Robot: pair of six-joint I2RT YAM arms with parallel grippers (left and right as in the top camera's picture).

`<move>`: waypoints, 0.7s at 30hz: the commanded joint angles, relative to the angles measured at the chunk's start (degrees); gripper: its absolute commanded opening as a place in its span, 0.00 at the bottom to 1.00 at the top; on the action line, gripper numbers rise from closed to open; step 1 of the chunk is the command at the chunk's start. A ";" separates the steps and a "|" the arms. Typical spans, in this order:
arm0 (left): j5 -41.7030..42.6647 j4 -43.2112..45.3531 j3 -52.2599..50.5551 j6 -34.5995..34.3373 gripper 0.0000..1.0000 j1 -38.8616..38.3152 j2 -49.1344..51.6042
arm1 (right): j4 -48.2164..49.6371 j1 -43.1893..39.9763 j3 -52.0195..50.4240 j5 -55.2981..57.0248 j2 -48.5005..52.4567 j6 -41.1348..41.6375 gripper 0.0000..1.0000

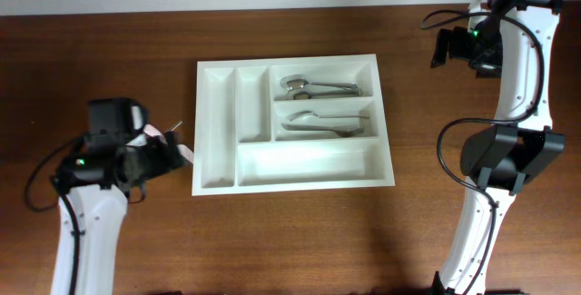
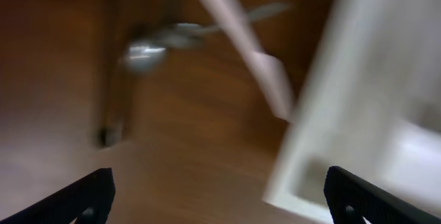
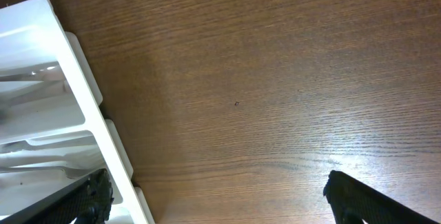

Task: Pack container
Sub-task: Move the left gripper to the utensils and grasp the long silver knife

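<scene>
The container (image 1: 309,162), a white cutlery tray, lies mid-table. Metal cutlery (image 1: 320,86) rests in its upper right compartment and more metal cutlery (image 1: 318,123) in the one below; the other compartments look bare. My left gripper (image 1: 178,156) hovers open just left of the tray. Its blurred wrist view shows the gripper (image 2: 220,203) with nothing between its fingers, a metal spoon (image 2: 146,50) and a pale-handled utensil (image 2: 241,45) on the wood ahead, and the tray's corner (image 2: 331,155) at right. My right gripper (image 1: 439,50) stands open right of the tray, empty (image 3: 220,203).
The pale-handled utensil (image 1: 169,135) lies on the brown wooden table (image 1: 109,59) beside the left gripper. In the right wrist view the tray's edge (image 3: 83,107) sits at left, with bare wood (image 3: 275,79) across the rest.
</scene>
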 commanded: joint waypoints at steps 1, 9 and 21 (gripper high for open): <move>-11.96 0.17 0.98 -3.93 0.99 5.90 2.78 | 0.11 0.20 1.07 0.50 -0.02 0.46 0.99; -11.32 0.63 0.96 -4.13 0.99 15.47 13.64 | 0.11 0.20 1.07 0.50 -0.02 0.46 0.99; -7.76 9.07 0.96 3.28 0.90 15.93 25.55 | 0.09 0.20 1.07 0.50 -0.02 0.46 0.99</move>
